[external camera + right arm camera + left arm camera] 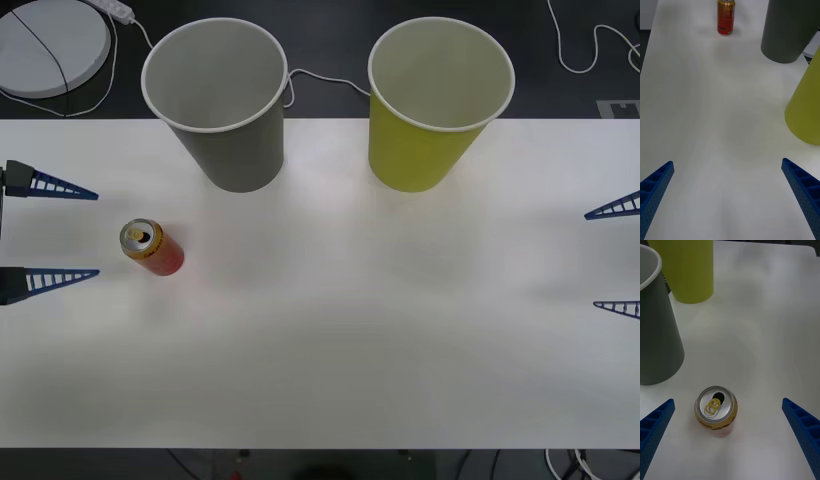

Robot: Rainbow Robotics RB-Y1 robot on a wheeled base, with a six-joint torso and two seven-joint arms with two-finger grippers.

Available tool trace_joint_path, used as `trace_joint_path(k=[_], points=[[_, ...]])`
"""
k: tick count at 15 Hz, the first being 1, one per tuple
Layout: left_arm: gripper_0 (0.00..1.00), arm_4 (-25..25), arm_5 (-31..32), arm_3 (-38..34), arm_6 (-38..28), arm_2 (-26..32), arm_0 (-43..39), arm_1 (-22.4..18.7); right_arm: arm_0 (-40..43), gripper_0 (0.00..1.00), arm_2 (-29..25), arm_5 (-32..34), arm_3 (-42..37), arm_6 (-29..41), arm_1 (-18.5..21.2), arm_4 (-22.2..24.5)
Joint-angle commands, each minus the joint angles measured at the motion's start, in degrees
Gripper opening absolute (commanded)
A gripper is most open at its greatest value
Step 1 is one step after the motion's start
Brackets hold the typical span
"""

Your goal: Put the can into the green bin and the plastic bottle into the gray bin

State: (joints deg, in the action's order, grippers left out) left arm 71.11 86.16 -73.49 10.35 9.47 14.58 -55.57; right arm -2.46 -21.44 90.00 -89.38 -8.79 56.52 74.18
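The small red-orange can [152, 247] stands upright on the white table at the left, its gold top and pull tab facing up; it is also seen at can [716, 411] and can [726, 17]. My left gripper [62, 232] is open just left of it, higher than it, fingers spread wide. The gray bin [217, 100] stands at the back left and the green bin [437, 100] at the back right, both upright. My right gripper [618, 257] is open at the table's right edge, far from the can. The plastic bottle is out of view.
The white table [330, 340] stretches wide between the arms. Beyond its far edge lie a white round disc [45, 45] and white cables [580, 50] on a dark floor.
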Motion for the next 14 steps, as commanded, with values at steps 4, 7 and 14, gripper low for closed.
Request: trace_joint_path(k=[4,7,14], points=[[1.00,-9.1,-1.4,12.5,11.6,-4.7,0.1,0.0,0.0,1.00,0.0,0.0,0.0,0.0,0.0,0.0],[1.00,-14.3,-2.0,19.0,16.9,-8.6,0.8,0.2,0.0,1.00,0.0,0.0,0.0,0.0,0.0,0.0],[1.00,-20.4,-2.0,35.0,28.9,-14.0,5.5,2.8,0.0,1.00,0.0,0.0,0.0,0.0,0.0,0.0]])
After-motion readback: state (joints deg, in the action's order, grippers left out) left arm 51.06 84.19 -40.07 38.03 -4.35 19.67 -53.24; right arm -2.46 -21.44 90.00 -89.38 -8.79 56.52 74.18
